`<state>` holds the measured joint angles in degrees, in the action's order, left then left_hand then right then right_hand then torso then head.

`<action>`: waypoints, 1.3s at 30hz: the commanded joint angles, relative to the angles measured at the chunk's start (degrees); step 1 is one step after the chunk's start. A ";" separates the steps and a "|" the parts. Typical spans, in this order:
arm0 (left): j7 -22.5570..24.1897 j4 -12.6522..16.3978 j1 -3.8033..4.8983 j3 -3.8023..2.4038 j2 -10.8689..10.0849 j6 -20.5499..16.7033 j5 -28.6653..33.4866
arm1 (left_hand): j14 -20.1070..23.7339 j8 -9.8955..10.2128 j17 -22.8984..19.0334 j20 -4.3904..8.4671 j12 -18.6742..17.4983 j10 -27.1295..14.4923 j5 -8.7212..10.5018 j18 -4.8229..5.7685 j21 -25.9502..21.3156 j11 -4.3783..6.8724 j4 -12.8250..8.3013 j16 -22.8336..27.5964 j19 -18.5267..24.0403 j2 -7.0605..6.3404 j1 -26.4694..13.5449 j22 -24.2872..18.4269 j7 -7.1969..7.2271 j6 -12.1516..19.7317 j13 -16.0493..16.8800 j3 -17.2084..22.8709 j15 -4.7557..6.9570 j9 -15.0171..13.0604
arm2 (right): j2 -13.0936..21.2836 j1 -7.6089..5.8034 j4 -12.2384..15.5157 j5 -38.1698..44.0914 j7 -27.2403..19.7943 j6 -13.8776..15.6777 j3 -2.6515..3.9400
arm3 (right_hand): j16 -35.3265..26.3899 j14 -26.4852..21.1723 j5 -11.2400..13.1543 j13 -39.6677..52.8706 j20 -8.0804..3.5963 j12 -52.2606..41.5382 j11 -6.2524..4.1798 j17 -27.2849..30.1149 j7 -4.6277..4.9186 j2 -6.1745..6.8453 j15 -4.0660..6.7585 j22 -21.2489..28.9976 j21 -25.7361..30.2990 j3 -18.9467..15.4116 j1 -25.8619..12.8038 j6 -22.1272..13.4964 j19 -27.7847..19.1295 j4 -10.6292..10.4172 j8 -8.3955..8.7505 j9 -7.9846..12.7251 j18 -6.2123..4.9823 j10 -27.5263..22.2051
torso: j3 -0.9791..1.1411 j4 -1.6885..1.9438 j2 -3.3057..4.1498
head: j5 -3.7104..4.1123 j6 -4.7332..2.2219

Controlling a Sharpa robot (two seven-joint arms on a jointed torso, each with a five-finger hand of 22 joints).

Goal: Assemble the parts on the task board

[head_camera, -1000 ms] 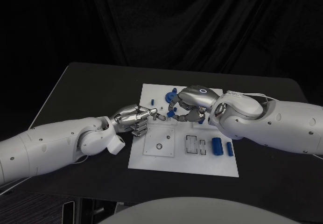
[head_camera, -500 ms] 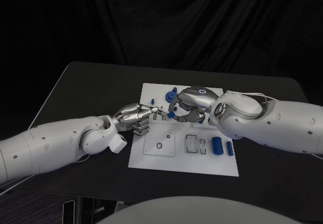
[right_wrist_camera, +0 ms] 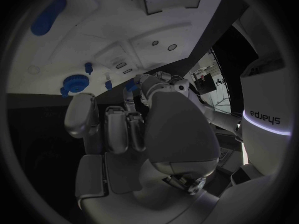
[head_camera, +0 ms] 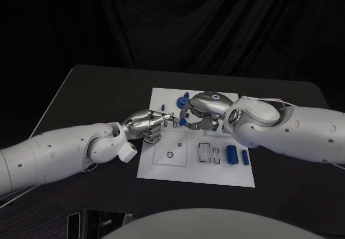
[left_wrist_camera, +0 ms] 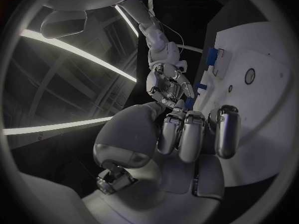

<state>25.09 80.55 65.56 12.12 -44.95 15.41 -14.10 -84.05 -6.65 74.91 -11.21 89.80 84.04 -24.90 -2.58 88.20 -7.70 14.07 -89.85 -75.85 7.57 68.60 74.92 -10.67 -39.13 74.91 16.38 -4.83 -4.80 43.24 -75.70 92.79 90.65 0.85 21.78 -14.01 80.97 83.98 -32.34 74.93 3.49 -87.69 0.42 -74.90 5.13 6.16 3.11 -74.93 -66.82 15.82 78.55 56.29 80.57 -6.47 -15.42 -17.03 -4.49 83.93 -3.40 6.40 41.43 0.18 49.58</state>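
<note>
Silver-fingered, the left hand (head_camera: 146,121) has edged toward the right hand (head_camera: 203,112) over the white task board (head_camera: 172,172), both curled around a small blue part (head_camera: 182,121), suggesting a handover, grip unclear.

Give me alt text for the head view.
Both hands, left hand and right hand, meet fingertip to fingertip over the white task board, a small blue part between them. Two blue cylinders lie at the board's right edge.

Left hand (head_camera: 146,122) edged further over task board (head_camera: 188,172); fingers (head_camera: 167,118) now near right hand (head_camera: 200,113).
</note>
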 commanded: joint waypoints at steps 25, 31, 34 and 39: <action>-0.84 -0.54 -0.22 -0.04 0.06 0.92 0.15 | -5.95 0.12 15.09 -0.54 0.20 5.96 0.78 -0.29 -0.63 -0.56 0.06 -0.15 1.67 0.24 -0.33 4.83 -1.66 -0.85 15.09 -0.72 -0.92 0.08 | 0.55 0.15 1.77 0.34 -0.60 3.87 0.04 | -0.19 1.82 0.28 9.15 -0.05 0.23 0.16 -6.91 -0.30 -0.37 -0.25 -8.59 0.12 0.32 -0.09 0.57 -0.43 0.08 -1.09 -7.22 -0.37 1.20 | 0.01 0.02 -0.02 | -0.34 0.42; -0.91 -0.56 -0.25 -0.04 0.07 0.91 0.15 | -5.95 0.16 15.09 -0.60 0.20 5.96 0.86 -0.34 -0.69 -0.60 0.06 -0.15 1.94 0.24 -0.33 4.66 -1.69 -0.89 15.09 -0.77 -0.97 0.10 | 0.53 0.15 2.15 0.34 -0.69 4.09 0.05 | -0.33 1.77 0.33 9.05 -0.06 0.28 0.16 -6.79 -0.28 -0.30 -0.25 -8.56 0.24 0.28 -0.14 0.51 -0.47 0.06 -1.07 -7.25 -0.40 1.12 | 0.04 0.01 -0.01 | -0.39 0.42; -0.92 -0.57 -0.26 -0.04 0.08 0.87 0.15 | -5.95 0.24 15.09 -0.65 0.20 5.96 0.92 -0.35 -0.71 -0.63 0.05 -0.15 2.01 0.26 -0.33 4.62 -1.71 -0.64 15.09 -0.79 -1.00 0.15 | 0.51 0.15 2.31 0.34 -0.73 4.09 0.05 | -0.39 1.75 0.35 8.99 -0.05 0.30 0.16 -6.74 -0.27 -0.28 -0.25 -8.55 0.30 0.27 -0.18 0.47 -0.48 0.04 -1.06 -7.26 -0.41 1.08 | 0.01 0.01 -0.05 | -0.44 0.42; -0.99 -0.61 -0.27 -0.04 0.09 0.84 0.15 | -5.95 0.55 15.09 -0.78 0.20 5.96 1.06 -0.39 -0.79 -0.72 0.01 -0.15 2.20 0.30 -0.29 4.51 -1.81 0.19 15.09 -0.88 -1.11 0.32 | 0.43 0.15 2.54 0.34 -0.77 4.06 0.05 | -0.39 1.75 0.35 8.99 -0.05 0.30 0.16 -6.74 -0.27 -0.28 -0.25 -8.55 0.30 0.27 -0.18 0.47 -0.48 0.04 -1.06 -7.26 -0.41 1.08 | -0.02 0.00 -0.04 | -0.51 0.42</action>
<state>24.11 79.89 65.43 12.09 -44.96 15.89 -14.09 -84.05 -6.26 74.91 -11.87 89.80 84.03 -24.09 -2.57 87.75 -8.11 14.06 -89.85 -73.93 7.57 68.60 74.91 -10.66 -39.12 74.90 15.74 -5.64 -4.65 43.76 -75.64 94.86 90.69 0.56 24.50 -14.03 80.98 83.98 -31.85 74.91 3.49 -87.69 0.42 -74.90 5.02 6.45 3.11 -74.90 -66.82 15.72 78.13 56.18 80.57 -6.39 -16.37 -17.04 -4.48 83.93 -3.38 6.42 41.41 -0.27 50.01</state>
